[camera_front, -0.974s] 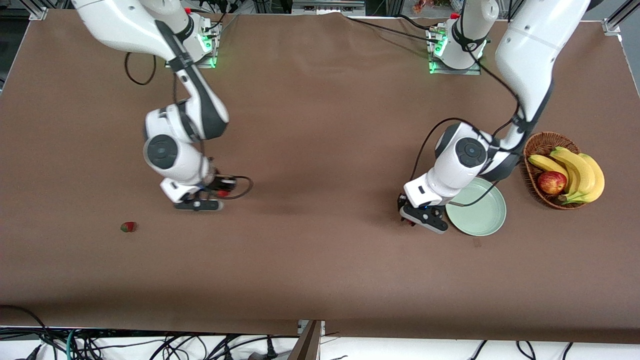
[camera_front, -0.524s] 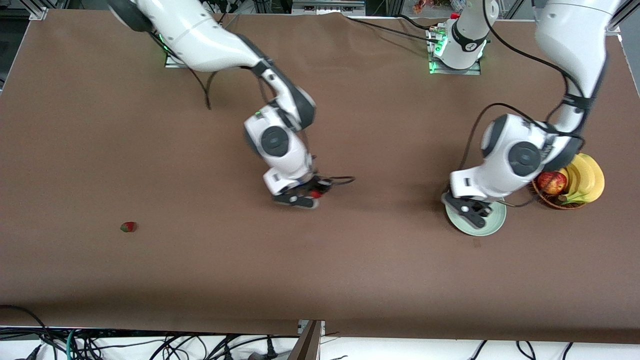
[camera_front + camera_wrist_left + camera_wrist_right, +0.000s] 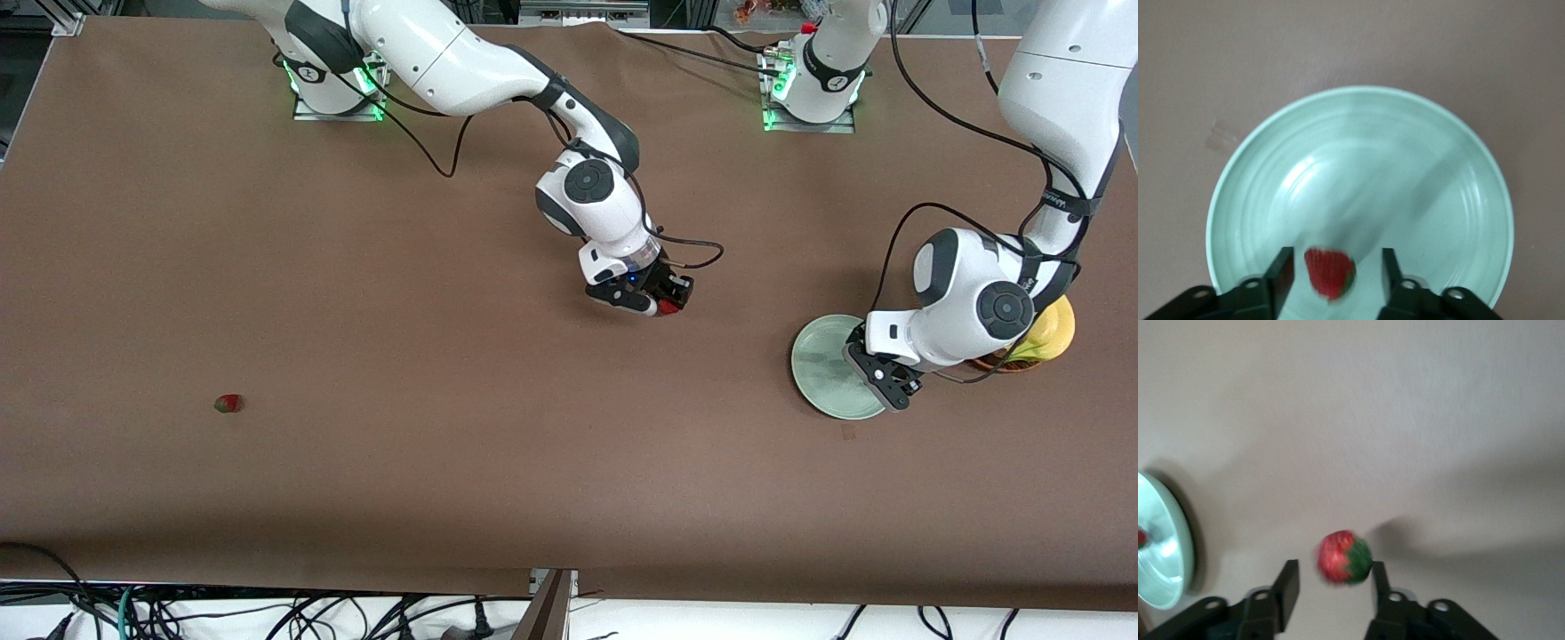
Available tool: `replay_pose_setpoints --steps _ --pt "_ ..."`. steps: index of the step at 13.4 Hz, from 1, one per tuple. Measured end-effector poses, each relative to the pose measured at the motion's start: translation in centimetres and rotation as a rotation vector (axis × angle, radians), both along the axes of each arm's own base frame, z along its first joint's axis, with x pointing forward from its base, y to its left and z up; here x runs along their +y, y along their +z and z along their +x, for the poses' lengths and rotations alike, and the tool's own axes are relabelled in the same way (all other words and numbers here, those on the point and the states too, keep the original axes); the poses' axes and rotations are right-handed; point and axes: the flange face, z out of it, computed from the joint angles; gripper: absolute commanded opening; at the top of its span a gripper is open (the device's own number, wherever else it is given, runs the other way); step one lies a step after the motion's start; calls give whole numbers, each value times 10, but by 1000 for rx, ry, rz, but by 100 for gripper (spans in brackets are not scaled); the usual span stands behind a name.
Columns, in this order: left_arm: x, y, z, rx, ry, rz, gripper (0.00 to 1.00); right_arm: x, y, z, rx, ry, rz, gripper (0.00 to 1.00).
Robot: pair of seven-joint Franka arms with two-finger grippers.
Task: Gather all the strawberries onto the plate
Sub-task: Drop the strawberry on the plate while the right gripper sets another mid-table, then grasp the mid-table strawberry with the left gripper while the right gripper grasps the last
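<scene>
Left gripper (image 3: 880, 384) hangs over the plate (image 3: 822, 369), jaws apart; a strawberry (image 3: 1329, 273) sits loose between them, untouched, cap toward 4 o'clock in the left wrist view. Right gripper (image 3: 653, 302) is over bare table mid-table, jaws spread around a second strawberry (image 3: 1344, 557), contact unclear, cap toward 3 o'clock. Third strawberry (image 3: 228, 404) lies near the right arm's end, long axis 3–9 o'clock, cap at 9.

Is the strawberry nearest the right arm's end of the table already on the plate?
No, that strawberry lies on the bare table, well apart from the plate.

Probably a robotics lab: brown-covered table (image 3: 498, 480), bolted arm bases (image 3: 333, 84), loose cables (image 3: 267, 613) along its edge.
</scene>
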Motion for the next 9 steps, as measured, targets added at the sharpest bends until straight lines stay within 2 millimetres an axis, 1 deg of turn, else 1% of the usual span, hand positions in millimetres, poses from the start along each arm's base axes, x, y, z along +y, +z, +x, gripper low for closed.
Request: replay_pose_setpoints --steps 1,2,3,4,5,6,7,8,9 --pt "-3 7 2 -8 -6 1 100 -14 5 16 -3 2 -62 94" --pt "-6 17 2 -7 -10 7 100 -32 13 33 4 25 -142 94" --pt "-10 30 2 5 -11 12 100 -55 24 51 19 68 -222 94" --pt "-18 46 1 21 10 8 100 -85 39 72 42 130 -296 94" --pt "-28 61 -2 42 64 -8 100 -121 53 93 77 200 -362 94" --pt "-41 74 -5 60 122 -27 100 -163 66 116 112 265 -413 94" --pt "-58 83 -8 68 178 -41 100 -208 75 138 137 323 -453 94" --pt "-77 89 -9 68 230 -53 100 -257 80 159 153 375 -487 94" --pt "-100 92 -10 60 271 -64 100 -305 79 176 162 423 -521 94"
